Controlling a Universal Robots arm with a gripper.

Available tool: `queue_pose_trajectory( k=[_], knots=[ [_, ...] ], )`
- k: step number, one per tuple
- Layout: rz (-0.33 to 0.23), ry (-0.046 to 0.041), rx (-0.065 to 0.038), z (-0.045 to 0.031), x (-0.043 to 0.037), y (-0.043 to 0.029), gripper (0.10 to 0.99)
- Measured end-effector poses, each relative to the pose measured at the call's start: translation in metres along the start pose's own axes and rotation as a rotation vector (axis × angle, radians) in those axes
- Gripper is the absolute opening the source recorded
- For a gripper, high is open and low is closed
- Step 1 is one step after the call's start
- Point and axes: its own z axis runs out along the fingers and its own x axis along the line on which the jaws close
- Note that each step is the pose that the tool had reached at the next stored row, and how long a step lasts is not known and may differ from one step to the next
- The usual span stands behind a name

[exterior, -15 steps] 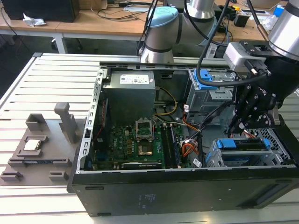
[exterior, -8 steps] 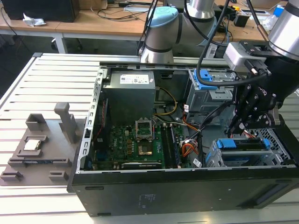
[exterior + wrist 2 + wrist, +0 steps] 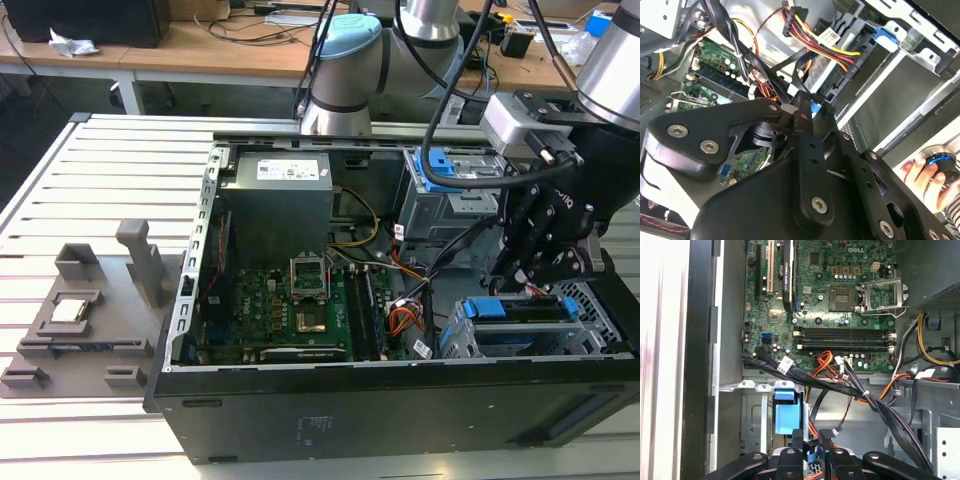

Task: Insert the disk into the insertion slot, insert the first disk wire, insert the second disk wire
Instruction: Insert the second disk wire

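Observation:
The disk [image 3: 525,308] lies in its blue carrier inside the insertion slot [image 3: 465,340], the low perforated grey cage at the case's front corner on the exterior view's right. My gripper [image 3: 520,285] hangs just over the disk's inner end. In both wrist views the gripper [image 3: 807,107] [image 3: 812,447] is part open around a thin black disk wire [image 3: 799,75] with a small blue plug [image 3: 815,106], close to the blue carrier [image 3: 789,417] [image 3: 885,36]. A second plug with red, yellow and black wires [image 3: 840,52] sits at the disk's end.
The motherboard [image 3: 290,300] and power supply [image 3: 275,200] fill the case's other side. Black and orange cable bundles [image 3: 850,390] cross beside the gripper. A taller grey bay with blue latch [image 3: 455,185] stands behind. A person's hand [image 3: 922,172] holds a device outside the case. A grey fixture [image 3: 90,310] sits on the table.

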Motion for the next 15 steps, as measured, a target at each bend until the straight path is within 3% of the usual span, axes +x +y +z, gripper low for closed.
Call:
queue_pose_trajectory(
  k=[3,6,10,11,15],
  knots=[
    [0.0,0.0037,0.0,0.0002,0.0092,0.0002,0.275],
    [0.0,0.0071,0.0,0.0004,0.0129,0.0002,0.275],
    [0.0,0.0073,0.0,0.0004,0.013,0.0002,0.259],
    [0.0,0.0073,0.0,0.0004,0.013,0.0002,0.145],
    [0.0,0.0075,0.0,0.0004,0.0134,0.0002,0.145]
  ],
)
